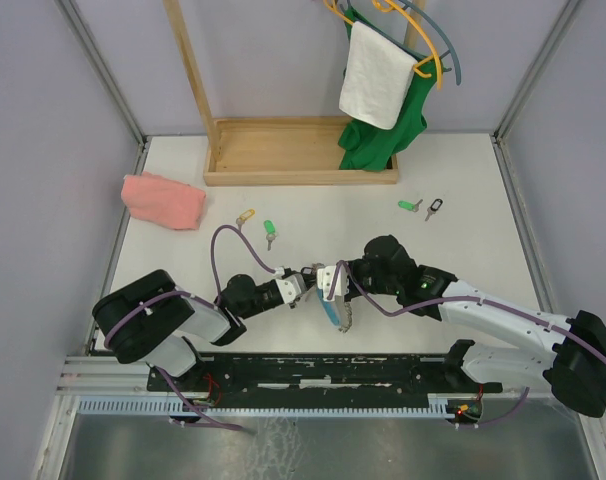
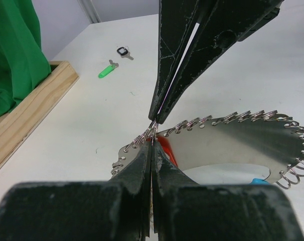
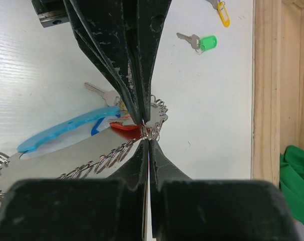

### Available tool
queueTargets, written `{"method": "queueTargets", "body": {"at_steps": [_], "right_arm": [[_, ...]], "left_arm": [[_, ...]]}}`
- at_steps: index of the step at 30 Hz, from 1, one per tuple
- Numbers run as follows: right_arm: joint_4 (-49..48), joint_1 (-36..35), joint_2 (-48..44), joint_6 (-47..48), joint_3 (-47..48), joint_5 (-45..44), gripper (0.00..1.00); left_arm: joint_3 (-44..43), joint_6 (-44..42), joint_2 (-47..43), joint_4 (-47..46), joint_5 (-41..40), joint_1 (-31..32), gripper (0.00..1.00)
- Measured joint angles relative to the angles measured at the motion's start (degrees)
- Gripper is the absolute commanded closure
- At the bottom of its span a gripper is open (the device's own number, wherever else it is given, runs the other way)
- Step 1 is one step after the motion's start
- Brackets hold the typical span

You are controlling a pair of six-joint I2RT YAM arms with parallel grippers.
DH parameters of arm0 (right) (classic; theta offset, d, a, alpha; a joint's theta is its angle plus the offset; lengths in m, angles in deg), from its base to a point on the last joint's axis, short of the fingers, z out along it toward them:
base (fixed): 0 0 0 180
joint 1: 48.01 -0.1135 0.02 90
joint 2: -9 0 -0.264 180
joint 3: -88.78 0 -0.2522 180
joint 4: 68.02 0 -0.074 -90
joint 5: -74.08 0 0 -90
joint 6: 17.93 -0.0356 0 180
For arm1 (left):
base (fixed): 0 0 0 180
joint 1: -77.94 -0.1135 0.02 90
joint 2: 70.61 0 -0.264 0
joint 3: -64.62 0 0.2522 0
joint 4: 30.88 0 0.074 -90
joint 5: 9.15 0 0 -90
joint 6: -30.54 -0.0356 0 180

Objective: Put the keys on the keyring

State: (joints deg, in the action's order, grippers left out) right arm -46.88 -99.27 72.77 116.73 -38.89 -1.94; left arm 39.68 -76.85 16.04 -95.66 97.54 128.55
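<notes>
The left gripper point(image 2: 151, 145) and the right gripper point(image 3: 148, 143) meet tip to tip over the near middle of the table point(image 1: 483, 240). Both have their jaws clenched tight on the small wire rings at the edge of the keyring point(image 1: 334, 312). The bunch hangs below them, its light-blue piece and grey chain drooping toward the tabletop. A red tag point(image 2: 167, 148) sits in the bunch just beside the pinched rings. Four loose keys lie on the table. A yellow-tagged key point(image 1: 245, 216) and a green-tagged key point(image 1: 269, 232) are close together left of centre, and a second green-tagged key point(image 1: 408, 205) lies beside a dark-tagged key point(image 1: 435, 208) further right. The one container is a shallow wooden tray point(image 1: 273, 150) at the far edge, which holds the lower folds of a green garment point(image 1: 368, 145) at its right end. A pink cloth point(image 1: 163, 200) lies on the table to the left of the tray.
</notes>
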Motion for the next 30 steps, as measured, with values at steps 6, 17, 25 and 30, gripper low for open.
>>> {"method": "queueTargets", "body": {"at_steps": [6,17,25,30], "right_arm": [[0.2,0.0,0.1,0.2,0.0,0.4,0.99],[5.6,0.0,1.2,3.3,2.7,1.5,0.99],[10.6,0.0,2.6,7.6,4.9,3.7,0.99],[13.1,0.0,3.2,10.3,5.7,4.6,0.99]], "left_arm": [[0.0,0.0,0.1,-0.5,0.4,0.0,0.97],[0.0,0.0,0.2,-0.4,3.7,0.0,0.97],[-0.2,0.0,-2.0,3.8,6.6,0.0,0.97],[-0.6,0.0,-3.1,6.1,8.2,0.0,0.97]]}}
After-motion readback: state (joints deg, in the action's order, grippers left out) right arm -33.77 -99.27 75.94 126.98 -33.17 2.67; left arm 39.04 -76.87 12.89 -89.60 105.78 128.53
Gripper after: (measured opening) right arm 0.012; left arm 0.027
